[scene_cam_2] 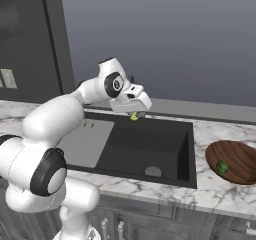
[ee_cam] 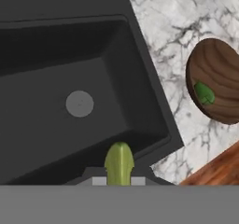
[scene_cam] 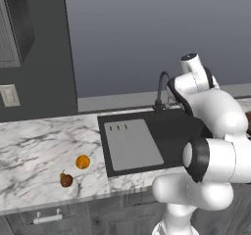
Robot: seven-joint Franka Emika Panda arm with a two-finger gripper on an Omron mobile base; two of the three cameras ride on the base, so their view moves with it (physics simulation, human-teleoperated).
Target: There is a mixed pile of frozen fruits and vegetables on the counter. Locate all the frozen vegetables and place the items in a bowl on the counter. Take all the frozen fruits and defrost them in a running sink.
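Flat, even rendered light is showing throughout, no glare; sink (scene_cam_2: 135, 149) basin is reading dark, soft shadows under fruit, slight low-res blur everywhere.

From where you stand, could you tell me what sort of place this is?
A rendered kitchen, most likely: a black sink with a gooseneck tap is set in a marble counter, with cabinet fronts below.
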